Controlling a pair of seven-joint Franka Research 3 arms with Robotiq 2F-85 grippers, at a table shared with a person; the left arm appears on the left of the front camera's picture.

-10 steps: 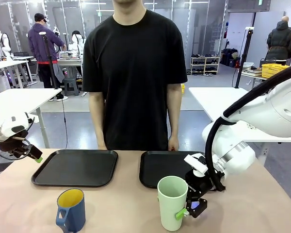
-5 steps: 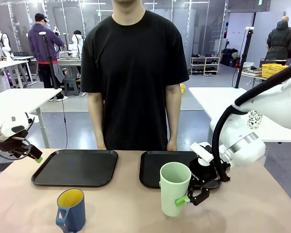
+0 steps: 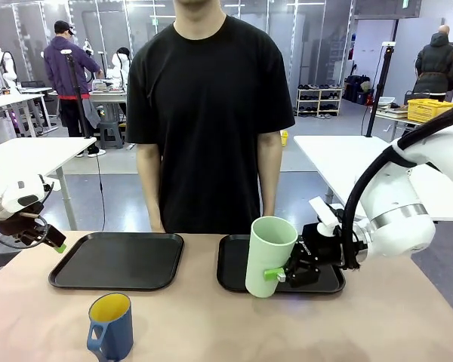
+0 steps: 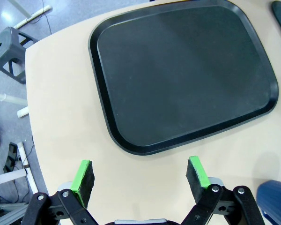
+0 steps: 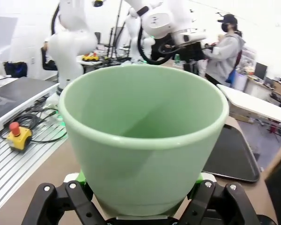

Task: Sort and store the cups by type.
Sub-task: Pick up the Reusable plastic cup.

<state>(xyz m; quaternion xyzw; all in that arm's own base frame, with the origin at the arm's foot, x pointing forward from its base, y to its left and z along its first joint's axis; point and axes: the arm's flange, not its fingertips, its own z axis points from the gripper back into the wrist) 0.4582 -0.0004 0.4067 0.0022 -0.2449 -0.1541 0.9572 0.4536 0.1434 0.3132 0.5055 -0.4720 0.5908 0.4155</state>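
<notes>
The pale mint-green tumbler (image 3: 268, 253) hangs slightly tilted above the left part of the right black tray (image 3: 230, 264), with my right gripper (image 3: 278, 272) shut on its lower half. Close up, the tumbler (image 5: 145, 136) rises between that gripper's (image 5: 140, 187) fingers, its inside bare. On the table at the front left stands the dark blue mug (image 3: 111, 326) with a handle and yellow inside; its edge (image 4: 276, 201) shows by my left gripper (image 4: 140, 176). That left gripper (image 3: 57, 245) hangs open at the table's left edge, near the left black tray (image 4: 178, 70), nothing between its pads.
A person in a black T-shirt (image 3: 208, 113) stands at the far edge behind the two trays, arms down. The left tray (image 3: 119, 260) holds nothing. Bare tabletop (image 3: 204, 324) lies between the mug and the right arm. A stool (image 4: 9, 51) sits on the floor beyond the table's edge.
My right gripper has lifted the tumbler off the table and carried it up and away, to above the right tray. The left arm and the mug have not moved.
</notes>
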